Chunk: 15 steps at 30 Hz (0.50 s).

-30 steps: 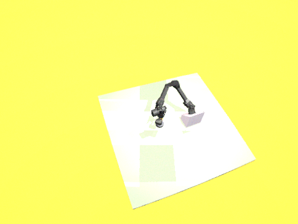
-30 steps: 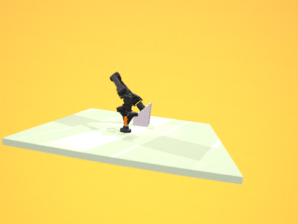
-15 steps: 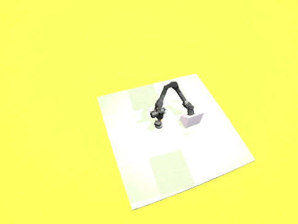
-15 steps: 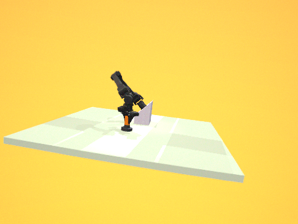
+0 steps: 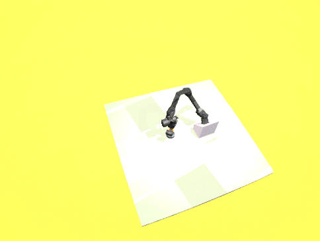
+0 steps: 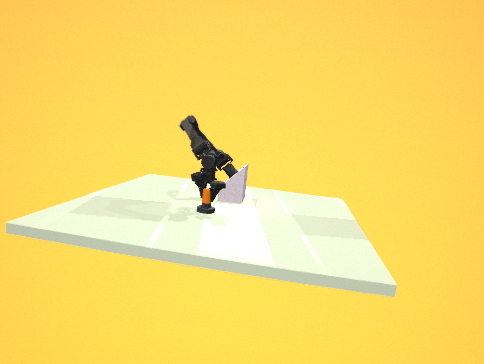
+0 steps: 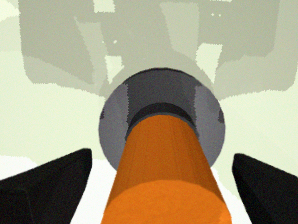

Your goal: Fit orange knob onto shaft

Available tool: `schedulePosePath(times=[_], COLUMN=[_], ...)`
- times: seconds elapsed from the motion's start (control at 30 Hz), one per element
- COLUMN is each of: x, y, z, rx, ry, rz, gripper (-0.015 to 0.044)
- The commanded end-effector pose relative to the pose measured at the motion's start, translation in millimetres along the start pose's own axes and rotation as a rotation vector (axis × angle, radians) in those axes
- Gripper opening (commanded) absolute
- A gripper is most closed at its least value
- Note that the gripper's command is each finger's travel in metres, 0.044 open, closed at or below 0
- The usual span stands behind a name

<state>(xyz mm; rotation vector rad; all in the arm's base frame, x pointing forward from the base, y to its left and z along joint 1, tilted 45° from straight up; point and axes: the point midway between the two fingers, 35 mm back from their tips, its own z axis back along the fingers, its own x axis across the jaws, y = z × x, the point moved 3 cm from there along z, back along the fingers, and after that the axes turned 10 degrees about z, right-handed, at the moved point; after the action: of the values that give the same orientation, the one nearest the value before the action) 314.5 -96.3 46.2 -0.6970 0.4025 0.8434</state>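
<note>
The orange knob stands upright over the middle of the round dark grey pedestal. The silver shaft, the knob's hole and the flat sides are hidden. A dark crescent shows around the knob's lower end in the wrist view; whether the knob is fully seated cannot be told. My gripper is open, pointing down, with one black finger on each side of the knob. In the wrist view, there is a gap between each fingertip and the knob.
The arm reaches over from its base beside a pale lilac wedge-shaped block. The pale square board carries the pedestal and has shadows across it. Its edges border the yellow ground.
</note>
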Motion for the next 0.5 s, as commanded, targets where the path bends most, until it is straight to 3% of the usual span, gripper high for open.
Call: schedulePosePath(times=[0.0, 0.17, 0.33, 0.47], x=[-0.2, 0.2, 2.2, 0.6], y=[-0.1, -0.4, -0.9, 0.2], z=[0.2, 3.2, 82.9, 95.9], rx=[0.001, 0.001, 0.003, 0.002], ry=[0.0, 0.0, -0.004, -0.003], rz=[-0.001, -0.001, 0.001, 0.001], gripper=[0.044, 0.044, 0.044, 0.044])
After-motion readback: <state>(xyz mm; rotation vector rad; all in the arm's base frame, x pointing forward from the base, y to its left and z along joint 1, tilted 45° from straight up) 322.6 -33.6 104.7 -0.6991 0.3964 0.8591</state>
